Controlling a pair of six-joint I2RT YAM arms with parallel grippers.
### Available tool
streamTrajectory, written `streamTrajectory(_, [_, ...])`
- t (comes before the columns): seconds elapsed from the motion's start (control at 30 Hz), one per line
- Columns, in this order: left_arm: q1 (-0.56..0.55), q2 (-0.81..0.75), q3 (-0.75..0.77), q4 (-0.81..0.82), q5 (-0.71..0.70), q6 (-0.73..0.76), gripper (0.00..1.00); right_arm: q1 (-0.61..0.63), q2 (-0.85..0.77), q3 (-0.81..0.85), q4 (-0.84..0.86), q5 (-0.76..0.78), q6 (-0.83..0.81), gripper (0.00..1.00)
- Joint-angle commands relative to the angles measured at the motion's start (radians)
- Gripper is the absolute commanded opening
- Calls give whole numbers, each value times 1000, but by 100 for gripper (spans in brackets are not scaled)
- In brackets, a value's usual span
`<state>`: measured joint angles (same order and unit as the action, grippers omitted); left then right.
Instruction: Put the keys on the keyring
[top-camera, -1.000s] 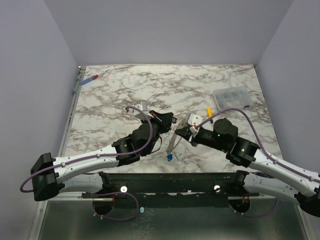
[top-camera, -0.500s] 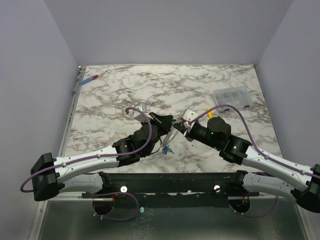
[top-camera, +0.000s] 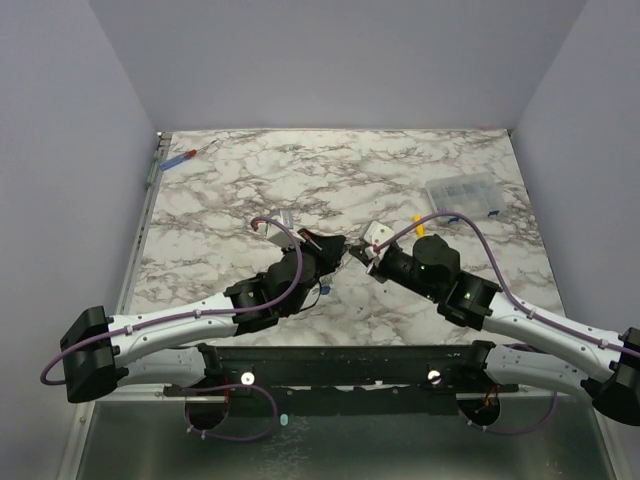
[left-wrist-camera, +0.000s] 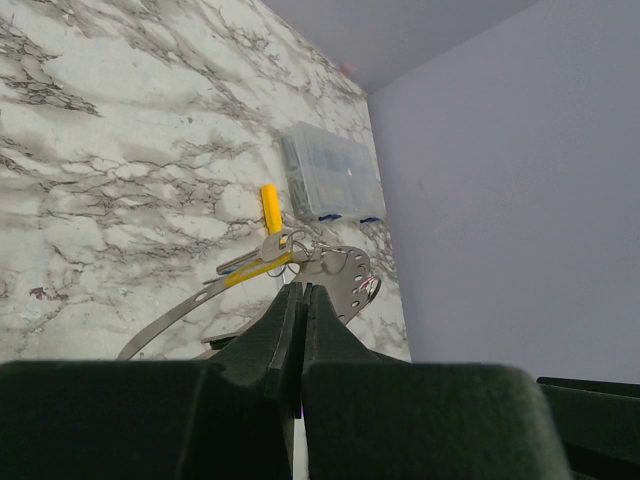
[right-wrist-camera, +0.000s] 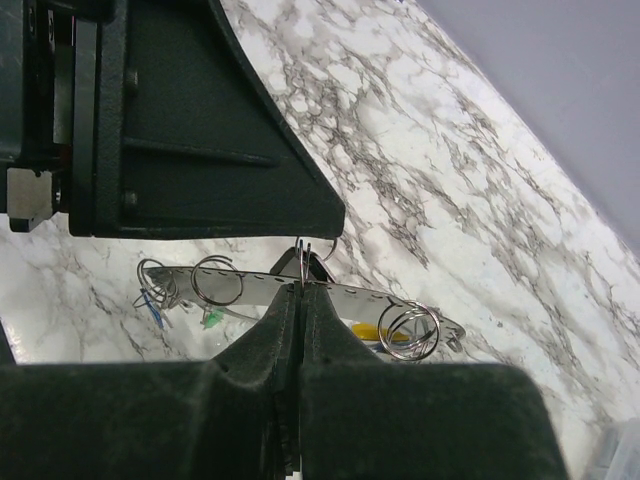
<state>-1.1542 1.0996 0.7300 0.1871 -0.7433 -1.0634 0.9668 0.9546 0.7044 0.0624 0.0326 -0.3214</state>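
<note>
Marble tabletop (top-camera: 250, 180): grippers meet at centre

Left gripper (left-wrist-camera: 302, 296) and right gripper (right-wrist-camera: 300, 300), fingers pressed together, apparently pinch the keyring (right-wrist-camera: 340, 293). The keys (right-wrist-camera: 212, 318) hang from it. Clear box (top-camera: 460, 191) sits upper right. From above, the arms hide the ring. Grippers are closer than a second ago.

- The left end effector (left-wrist-camera: 301, 296) and the right end effector (right-wrist-camera: 300, 298) met tip to tip over the middle of the bench (top-camera: 230, 190), each barring the other's way forward.
- A perforated metal strip (right-wrist-camera: 350, 298) hung with rings (right-wrist-camera: 408, 330) crossed both pairs of closed fingertips, filling the gap.
- A yellow-handled screwdriver (top-camera: 419, 223) and a clear compartment box (top-camera: 460, 191) crowded the far right.
- A red-and-blue screwdriver (top-camera: 180, 158) lay in the far left corner.
- Bare marble stretched wide between those.
- Walls (top-camera: 70, 150) closed three sides.
</note>
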Motion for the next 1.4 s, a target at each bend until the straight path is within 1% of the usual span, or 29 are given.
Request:
streamTrajectory(0.0, [-5,-18,-10,6,5,-21,0,1,-7,-19,50,-56,-23,1])
streamTrajectory(0.4, [-6,-25,-20,18,18,-27,0,1,18,-31,87,-39,17,1])
streamTrajectory(0.5, [-5,-29,-24,20,21,-27,0,1,27,-29,92,10,13,1])
streamTrajectory(0.63, [-5,-30,-26,22,28,-25,0,1,38,-26,98,26,8,1])
streamTrajectory(1.37, [-5,-13,-27,41,63,-20,0,1,42,-10,99,58,2,1])
